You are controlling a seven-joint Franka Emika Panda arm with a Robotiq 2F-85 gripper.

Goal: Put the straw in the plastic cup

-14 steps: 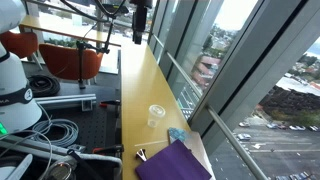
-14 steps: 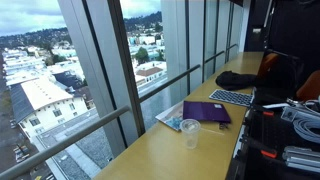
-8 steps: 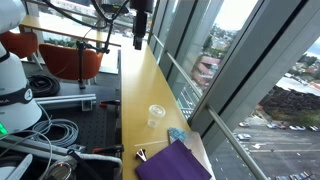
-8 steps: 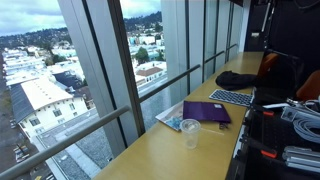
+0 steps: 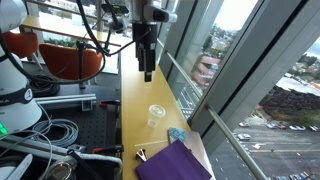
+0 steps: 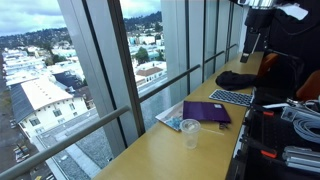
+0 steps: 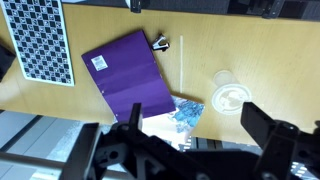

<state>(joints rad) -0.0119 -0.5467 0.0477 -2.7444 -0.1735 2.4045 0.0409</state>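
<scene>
Pale wood makes up the long worktop (image 5: 135, 92) that runs beside the tall windows. The gripper (image 5: 148, 74) hangs above it in the upper middle of an exterior view, well apart from the things lying below. In the wrist view the gripper's dark bulk fills the bottom edge, and the jaws are spread wide and empty. The straw (image 7: 182, 65) lies flat on the worktop, a thin pale line in the upper middle of the wrist view. It lies between the purple folder (image 7: 128, 80) on its left and the plastic cup (image 7: 232, 97) to its lower right, touching neither. The cup is clear and stands upright. A flat white sheet with a blue pattern (image 7: 186, 113) sits just beside the folder's lower corner, and a checkerboard (image 7: 42, 40) fills the upper left.
</scene>
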